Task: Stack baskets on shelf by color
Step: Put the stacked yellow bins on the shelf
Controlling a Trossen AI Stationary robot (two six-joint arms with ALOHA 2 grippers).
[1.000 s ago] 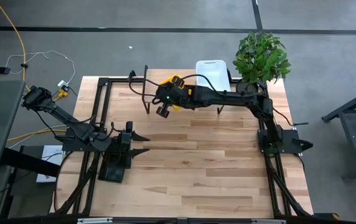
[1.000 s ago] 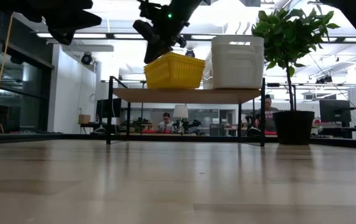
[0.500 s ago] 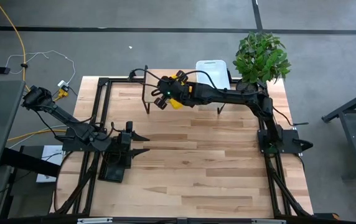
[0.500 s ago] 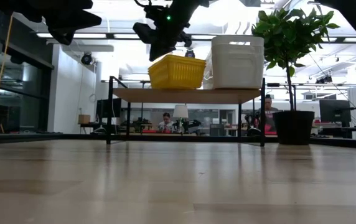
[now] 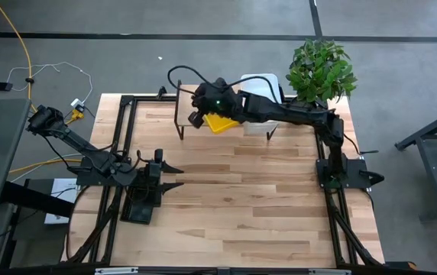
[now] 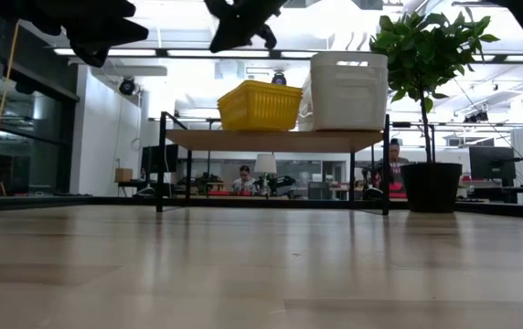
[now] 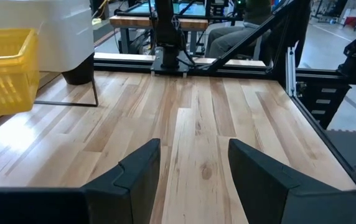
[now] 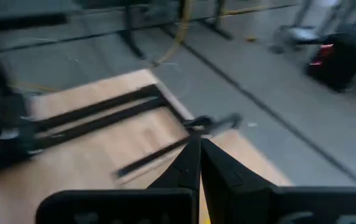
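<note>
Over on the left, the left tool (image 5: 174, 176) hangs well above the surface (image 5: 264, 198), its two dark fingers (image 7: 139, 167) spread apart with nothing between them, well away from the action. Moving across, the shelf (image 6: 271, 138) stands at the back of the surface, and a yellow basket (image 6: 260, 103) sits on its board, free of any grip. The right arm reaches over that end of the shelf, with the right tool (image 5: 197, 116) raised above the basket, fingers pressed together and empty. Just beside the yellow one, a white basket (image 6: 349, 90) is up on the shelf too, next to the potted plant (image 6: 429, 100). So by my reckoning two colours are placed; a black basket is still on the surface, beneath the left arm, so it looks nearly finished.
</note>
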